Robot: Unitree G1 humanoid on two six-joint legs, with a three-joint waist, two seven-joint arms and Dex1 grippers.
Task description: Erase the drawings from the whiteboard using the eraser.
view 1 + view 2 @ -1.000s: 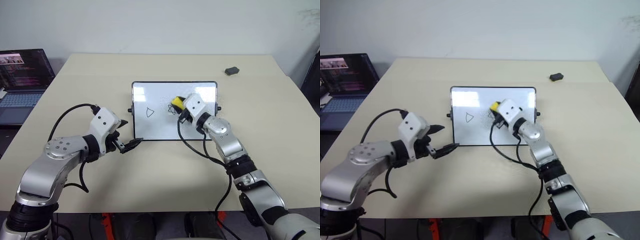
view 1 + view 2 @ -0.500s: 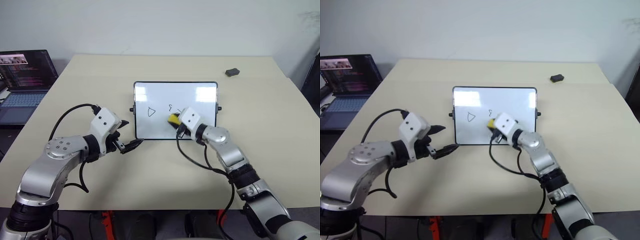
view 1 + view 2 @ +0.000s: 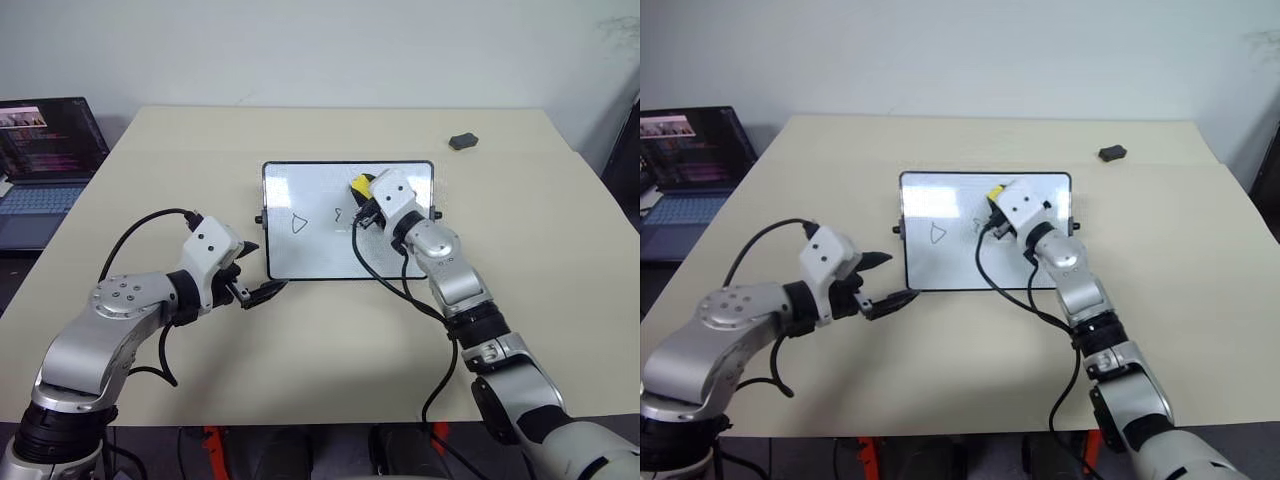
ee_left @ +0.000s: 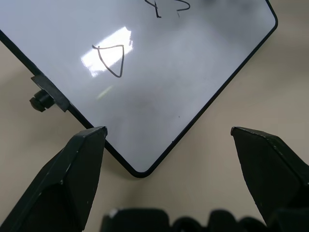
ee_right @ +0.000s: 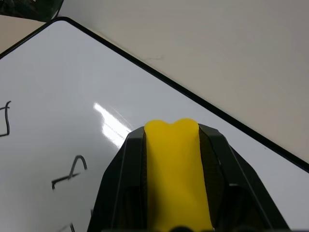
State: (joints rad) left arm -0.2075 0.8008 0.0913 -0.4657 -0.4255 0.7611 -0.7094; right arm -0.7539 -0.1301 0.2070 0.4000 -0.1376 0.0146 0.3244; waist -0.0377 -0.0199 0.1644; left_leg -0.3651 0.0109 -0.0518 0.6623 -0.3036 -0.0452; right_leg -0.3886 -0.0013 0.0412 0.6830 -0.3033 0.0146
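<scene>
The whiteboard (image 3: 310,255) lies flat in the middle of the table. Two drawings show on its left half: a triangle (image 3: 298,222) and a small looped figure (image 3: 340,214). My right gripper (image 3: 366,196) is over the board's far part, right of the looped figure, shut on the yellow eraser (image 3: 359,185). Whether the eraser (image 5: 175,169) touches the board I cannot tell. My left gripper (image 3: 260,268) stands open at the board's near left corner (image 4: 140,169), one finger on each side of it, holding nothing. The triangle (image 4: 112,60) lies just beyond its fingertips.
An open laptop (image 3: 45,150) stands at the table's left edge. A small dark grey object (image 3: 462,141) lies at the far right. Black cables hang from both wrists, the right one trailing over the board's near edge (image 3: 385,268). Bare tabletop (image 3: 540,250) surrounds the board.
The right gripper carried the eraser from the board's middle a little toward its near edge, then up to the far part. The scribble in the middle is only partly gone. The left arm stayed put.
</scene>
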